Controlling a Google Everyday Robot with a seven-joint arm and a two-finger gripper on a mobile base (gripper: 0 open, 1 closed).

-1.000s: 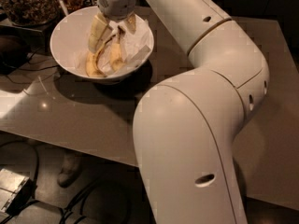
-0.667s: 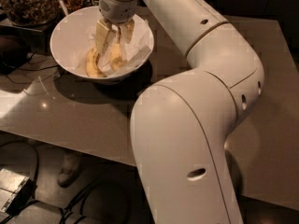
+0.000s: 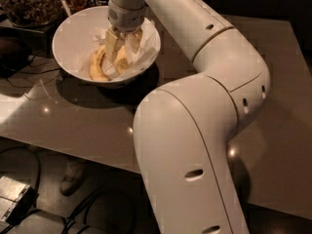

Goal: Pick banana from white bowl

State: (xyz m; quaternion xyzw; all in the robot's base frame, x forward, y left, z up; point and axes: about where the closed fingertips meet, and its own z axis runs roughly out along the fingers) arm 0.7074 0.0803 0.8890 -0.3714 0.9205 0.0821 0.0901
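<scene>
The white bowl (image 3: 66, 38) stands at the back left of the table, lined with crumpled white paper (image 3: 147, 44). My gripper (image 3: 123, 44) reaches down into the bowl from above. Its two fingers (image 3: 113, 43) stand partly open on either side of the plumper yellow banana (image 3: 120, 62), which sticks out below them toward the bowl's front. A thinner, curved banana (image 3: 96, 66) lies to its left in the bowl. The banana's upper end is hidden between the fingers.
The bowl sits on a glossy grey-brown table (image 3: 87, 116). A dark container of mixed items (image 3: 27, 4) stands behind the bowl at the top left. My white arm (image 3: 195, 130) fills the middle and right. Cables (image 3: 73, 213) and a box (image 3: 12, 199) lie on the floor.
The gripper has shifted a little to the right inside the bowl and its fingers have drawn closer together around the plumper banana. The bowl and the curved banana have stayed put.
</scene>
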